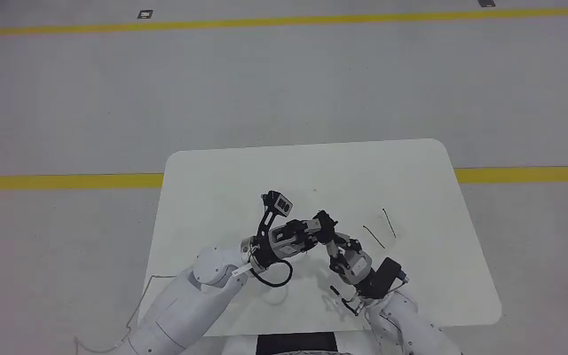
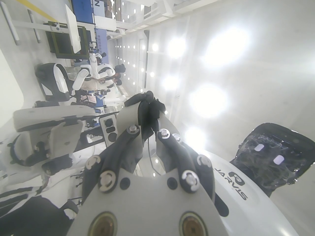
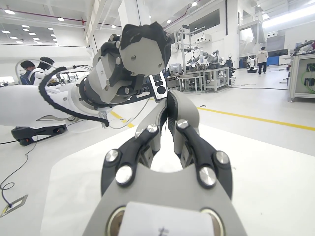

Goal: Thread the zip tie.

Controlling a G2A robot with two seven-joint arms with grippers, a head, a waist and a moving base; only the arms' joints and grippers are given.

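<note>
Both end effectors meet over the middle of the white surface [image 1: 231,186], each closed on the black zip tie.

The left end effector [image 2: 147,108] has its fingers pressed together at the black-padded tips, and a thin black strand of the zip tie [image 2: 149,148] runs down between them. The right end effector [image 3: 168,110] is also clamped shut, with a narrow dark strip of the tie pinched between its ribbed pads [image 3: 161,121]. In the right wrist view the left end effector sits just above and beside the right one's tips. From the top view the two tips come together above the surface, nearer the robot's side. Two loose zip ties [image 1: 374,235] lie flat on the surface to the robot's right, near each other and apart from both arms.
</note>
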